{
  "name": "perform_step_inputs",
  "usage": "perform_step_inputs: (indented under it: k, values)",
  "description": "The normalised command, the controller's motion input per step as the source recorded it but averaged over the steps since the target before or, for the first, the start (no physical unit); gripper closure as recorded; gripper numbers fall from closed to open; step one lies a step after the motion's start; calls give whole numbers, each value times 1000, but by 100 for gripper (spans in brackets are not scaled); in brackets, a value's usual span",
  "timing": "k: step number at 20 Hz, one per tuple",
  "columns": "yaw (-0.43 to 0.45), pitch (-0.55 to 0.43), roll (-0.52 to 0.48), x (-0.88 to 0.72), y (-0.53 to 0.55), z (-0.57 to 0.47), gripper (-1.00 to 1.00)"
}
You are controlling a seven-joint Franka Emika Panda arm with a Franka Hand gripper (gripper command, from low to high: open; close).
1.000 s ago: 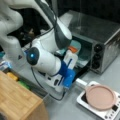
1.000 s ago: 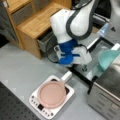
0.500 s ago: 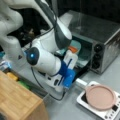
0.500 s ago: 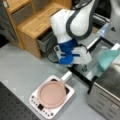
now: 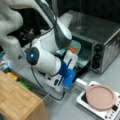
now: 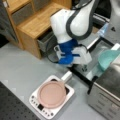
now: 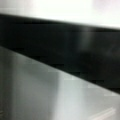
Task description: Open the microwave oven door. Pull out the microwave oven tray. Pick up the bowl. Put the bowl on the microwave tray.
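Note:
The silver microwave oven (image 5: 100, 32) (image 6: 107, 96) stands with its door (image 5: 83, 70) (image 6: 103, 46) folded down flat in both front views. The pale teal bowl (image 5: 79, 45) (image 6: 110, 58) hangs tilted at the mouth of the cavity, just above the door. My gripper (image 5: 73, 50) (image 6: 96, 61) reaches in from the side and is open; its fingers are largely hidden by the hand. I cannot tell the tray apart from the dark door under the arm. The wrist view shows only a silver surface and a dark band.
A white appliance with a pink disc (image 5: 100, 96) (image 6: 51, 93) sits on the table just in front of the open door. A wooden shelf unit (image 6: 35, 22) (image 5: 17, 100) with a grey bin (image 6: 46, 41) stands behind the arm.

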Motion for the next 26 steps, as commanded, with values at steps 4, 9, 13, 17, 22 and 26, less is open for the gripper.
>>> perform_step_inputs:
  k: [4,9,13,17,22,26]
  values:
    - [-14,13,191,138,-66,-18,-100]
    - [-16,13,193,151,-49,-13,-100]
    - [-50,112,555,149,-18,60,-100]
    - [-24,170,765,145,9,260,-100]
    - [26,118,496,162,-17,185,-100]
    - [6,164,242,201,-33,100,-100]
